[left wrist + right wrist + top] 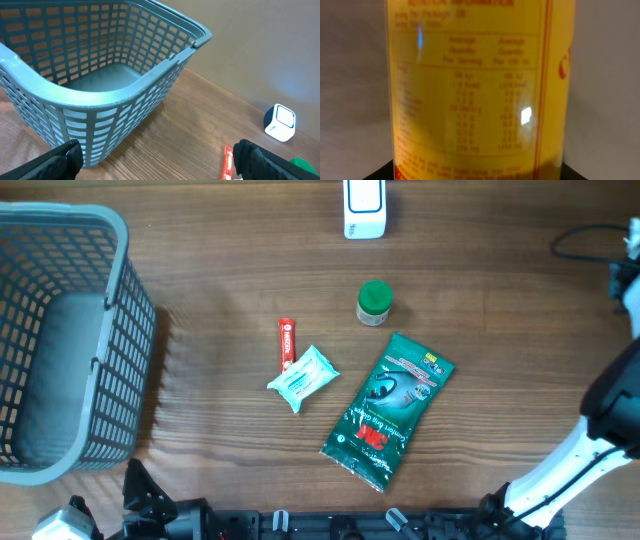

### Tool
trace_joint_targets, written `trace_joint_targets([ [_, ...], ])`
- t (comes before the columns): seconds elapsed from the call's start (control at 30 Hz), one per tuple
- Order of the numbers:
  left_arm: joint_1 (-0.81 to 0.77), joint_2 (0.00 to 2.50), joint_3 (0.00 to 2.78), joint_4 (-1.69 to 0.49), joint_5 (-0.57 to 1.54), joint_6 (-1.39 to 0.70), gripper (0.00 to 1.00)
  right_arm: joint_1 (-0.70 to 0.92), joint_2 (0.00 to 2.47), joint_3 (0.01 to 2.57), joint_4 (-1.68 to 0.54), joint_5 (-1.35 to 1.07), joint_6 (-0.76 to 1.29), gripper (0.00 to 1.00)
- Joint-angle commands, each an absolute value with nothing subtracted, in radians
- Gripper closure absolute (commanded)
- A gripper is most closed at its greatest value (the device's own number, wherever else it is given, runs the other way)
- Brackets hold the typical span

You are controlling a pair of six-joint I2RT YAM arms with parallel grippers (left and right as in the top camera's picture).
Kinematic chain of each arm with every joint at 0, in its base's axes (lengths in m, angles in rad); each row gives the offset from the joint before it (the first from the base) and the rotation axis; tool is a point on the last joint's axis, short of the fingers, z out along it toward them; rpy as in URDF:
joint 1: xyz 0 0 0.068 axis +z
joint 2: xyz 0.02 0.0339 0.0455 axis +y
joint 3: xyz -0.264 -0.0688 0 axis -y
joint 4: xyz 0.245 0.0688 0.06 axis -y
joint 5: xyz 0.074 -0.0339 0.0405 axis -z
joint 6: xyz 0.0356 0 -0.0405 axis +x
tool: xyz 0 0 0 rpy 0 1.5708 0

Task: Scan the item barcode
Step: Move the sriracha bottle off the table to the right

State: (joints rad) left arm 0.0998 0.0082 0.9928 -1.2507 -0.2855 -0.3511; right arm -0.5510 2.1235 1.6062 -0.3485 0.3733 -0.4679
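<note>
1. Grey-blue lattice basket (128, 310): one.
2. White box-shaped device (364, 208): one.
3. Small jar with a green cap (375, 302): one.
4. Red stick sachet (286, 343): one.
5. White-and-teal soft packet (303, 378): one.
6. Large green printed pouch (390, 408): one.
7. Yellow labelled container (480, 90), in the right wrist view only: one.
8. Black cable (585, 242): one.

The table (500, 310) is matt wood, the basket (128, 350) plastic, the yellow canister (480, 90) glossy.
</note>
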Motion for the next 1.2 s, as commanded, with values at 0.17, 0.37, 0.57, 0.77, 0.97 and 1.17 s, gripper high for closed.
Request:
trace_joint_targets([
  [0.17,0.096,0.006,0.995,-1.248,-0.278,-0.356,0.0,-0.675,2.216,1.549,-0.36,0.145,-0.201,0.37],
  [0.37,0.096,0.006,0.995,-1.248,-0.278,-0.356,0.0,-0.709,2.198,1.557,-0.435,0.149,-0.031,0.0],
  [0.57,0.096,0.006,0.995,-1.248,-0.278,-0.356,0.0,-0.73,1.95,1.605,-0.526,0.128,0.171,0.0],
  [0.77,0.096,0.006,0.995,-1.248,-0.278,-0.356,0.0,-0.661,1.664,1.604,-0.558,-0.325,0.476,0.01],
  [0.97,0.096,0.006,0.995,-1.248,-0.278,-0.356,0.0,-0.427,1.596,1.599,-0.834,-0.556,0.698,0.0],
  [1.17,0.096,0.006,0.995,-1.248,-0.278,-0.356,0.0,-0.05,1.668,1.544,-0.852,-0.493,0.363,0.0],
])
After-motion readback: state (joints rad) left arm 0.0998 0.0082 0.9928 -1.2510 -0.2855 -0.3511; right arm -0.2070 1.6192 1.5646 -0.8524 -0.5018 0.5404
